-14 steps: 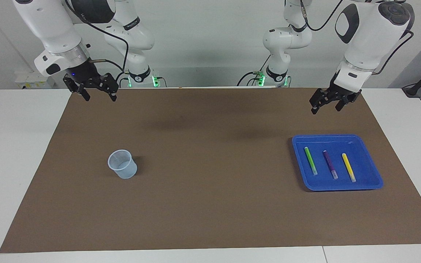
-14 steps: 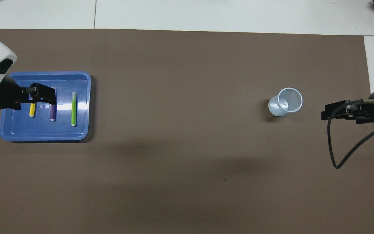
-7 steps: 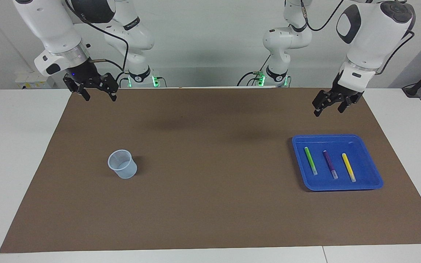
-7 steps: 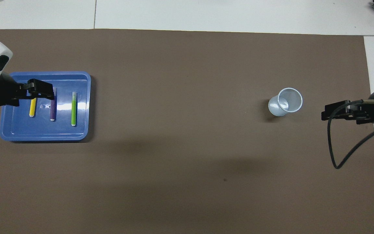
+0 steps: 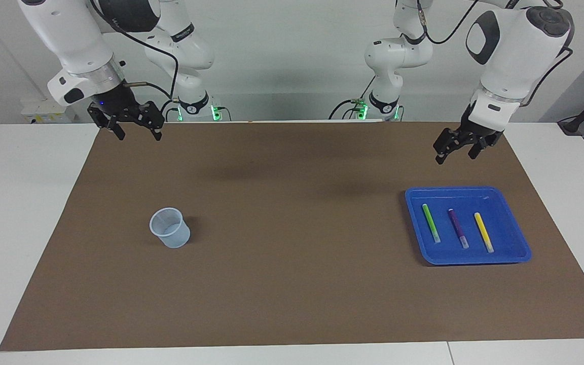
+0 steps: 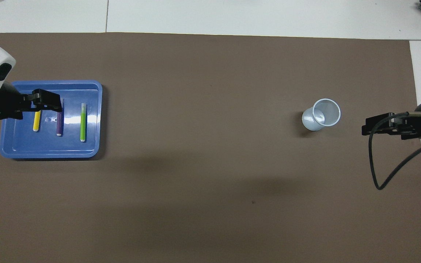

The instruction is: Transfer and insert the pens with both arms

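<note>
Since a second ago, my left end effector has drifted lower toward the tray, fingers wide, empty. Right end effector waits wide, up from the cup. Pens lie apart in the tray; a skewed descent could pinch two or roll one.

1. The left arm is big and white, with a dark grey oval cover on its joint.
2. The right arm has the same white shell and a silver ring at the wrist.
3. Each arm ends in a black gripper: the left gripper and the right gripper.
4. A black cable runs along each arm.
5. Two smaller white bases show green lights low down.
</note>
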